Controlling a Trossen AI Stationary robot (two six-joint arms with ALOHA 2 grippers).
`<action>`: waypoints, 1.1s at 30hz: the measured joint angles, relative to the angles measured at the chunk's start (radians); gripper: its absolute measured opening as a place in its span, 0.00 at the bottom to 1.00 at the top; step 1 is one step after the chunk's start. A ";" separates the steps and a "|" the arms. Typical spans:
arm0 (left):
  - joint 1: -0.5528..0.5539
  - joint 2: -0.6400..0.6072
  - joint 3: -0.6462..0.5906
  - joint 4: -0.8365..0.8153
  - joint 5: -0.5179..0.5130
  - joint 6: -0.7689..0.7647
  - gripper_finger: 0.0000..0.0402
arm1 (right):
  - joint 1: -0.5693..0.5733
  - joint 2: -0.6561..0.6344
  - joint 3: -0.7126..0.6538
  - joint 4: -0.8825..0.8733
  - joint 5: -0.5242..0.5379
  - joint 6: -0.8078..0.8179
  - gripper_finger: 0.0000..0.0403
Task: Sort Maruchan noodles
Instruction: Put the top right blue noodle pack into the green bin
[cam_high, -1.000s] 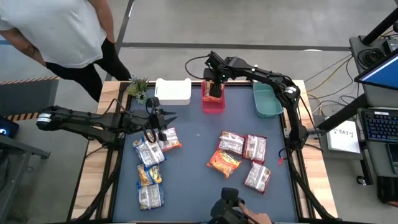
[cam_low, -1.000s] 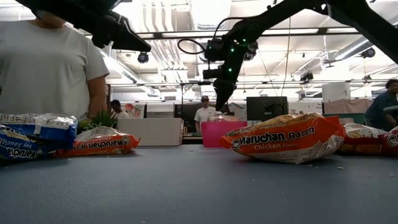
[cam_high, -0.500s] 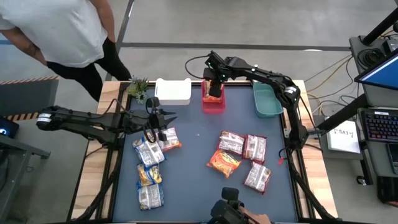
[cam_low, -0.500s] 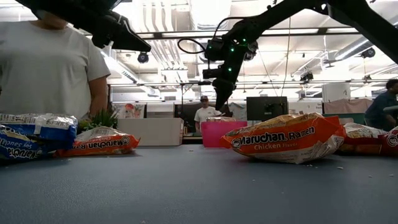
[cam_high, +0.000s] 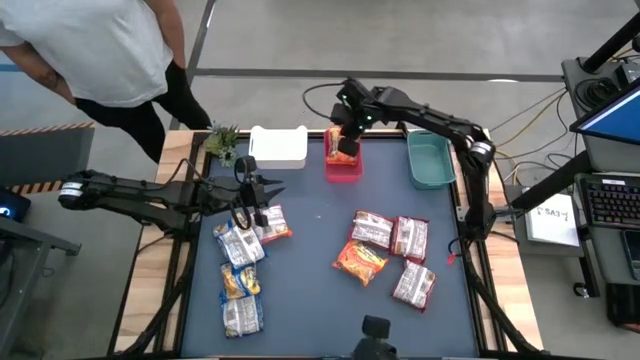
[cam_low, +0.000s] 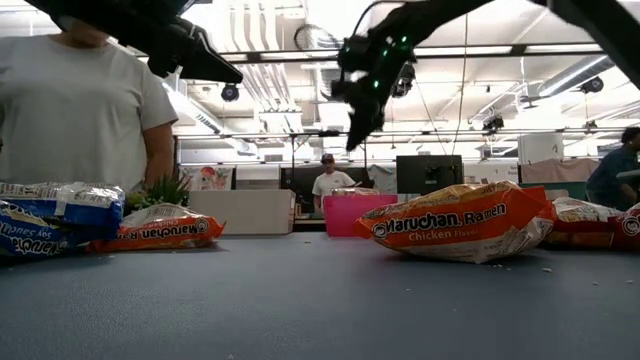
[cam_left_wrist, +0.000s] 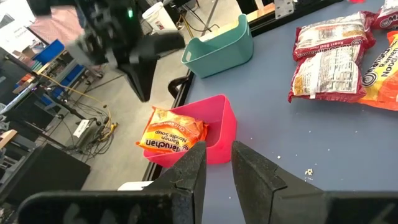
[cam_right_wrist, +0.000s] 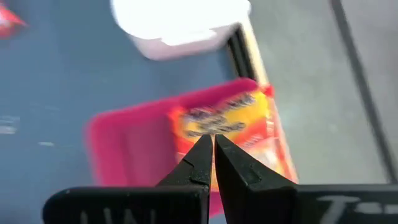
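A blue-grey table (cam_high: 320, 225) stands in a workshop, with a person (cam_high: 95, 50) in a white shirt at the upper left of the high view. The right gripper (cam_high: 345, 140) hangs above the pink bin (cam_high: 343, 168) at top centre, its fingers (cam_right_wrist: 200, 158) pressed together on nothing. An orange packet (cam_left_wrist: 172, 134) lies in that bin. The left gripper (cam_high: 243, 215) sits left of centre over an orange packet (cam_high: 274, 225), its fingers (cam_left_wrist: 193, 168) slightly apart; they hold nothing. Blue-yellow packets (cam_high: 240, 285) lie at lower left. Silvery-white packets (cam_high: 400, 238) and another orange packet (cam_high: 360, 262) lie at lower right. A white bin (cam_high: 278, 146) and a teal bin (cam_high: 428, 160) flank the pink one.
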 joint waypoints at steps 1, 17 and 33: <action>0.000 0.000 0.000 0.000 0.000 -0.001 0.15 | 0.006 -0.022 -0.020 0.007 -0.020 0.006 0.02; 0.000 0.000 0.000 0.004 0.000 -0.094 0.15 | 0.217 -0.433 -0.683 0.561 -0.040 0.198 0.02; -0.037 0.054 0.000 -0.179 0.185 -0.652 0.13 | 0.395 -0.609 -1.130 1.153 0.024 0.339 0.02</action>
